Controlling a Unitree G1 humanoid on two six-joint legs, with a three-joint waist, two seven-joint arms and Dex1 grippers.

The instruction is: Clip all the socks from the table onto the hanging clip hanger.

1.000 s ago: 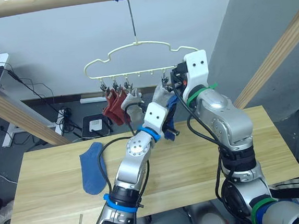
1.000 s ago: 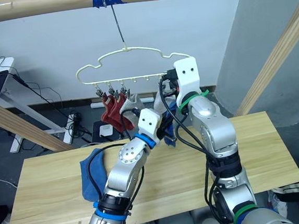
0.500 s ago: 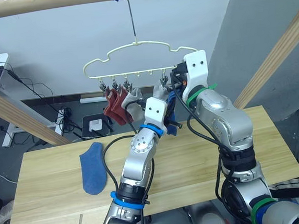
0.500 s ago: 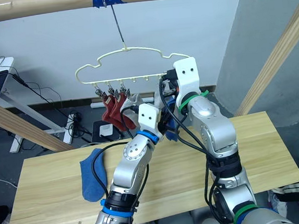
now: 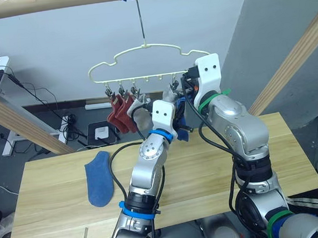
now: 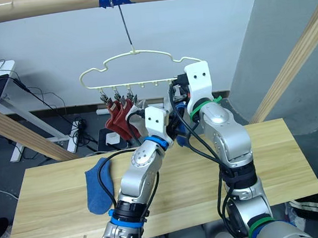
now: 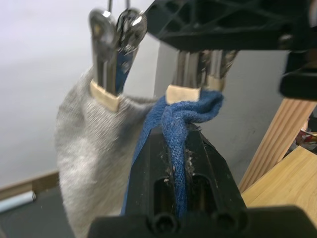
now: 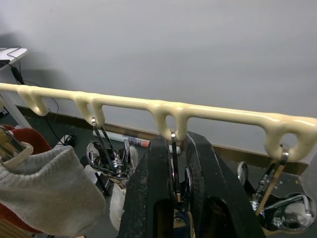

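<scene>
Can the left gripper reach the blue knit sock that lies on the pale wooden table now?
Probably not yet. The left gripper is raised at the cream wire hanger, shut on another blue sock. The table sock lies uncovered.

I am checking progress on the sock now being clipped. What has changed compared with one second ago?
The left gripper, shut on the blue sock, has risen, bringing it up to a clip that the right gripper squeezes. The clip hanger and the blue sock on the table stayed put.

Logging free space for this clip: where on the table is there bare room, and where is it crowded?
The table is bare right of both arms, out to its right end. A smaller bare strip lies between the blue sock and the left end. It is crowded at the hanger, where both arms meet the hung socks.
</scene>
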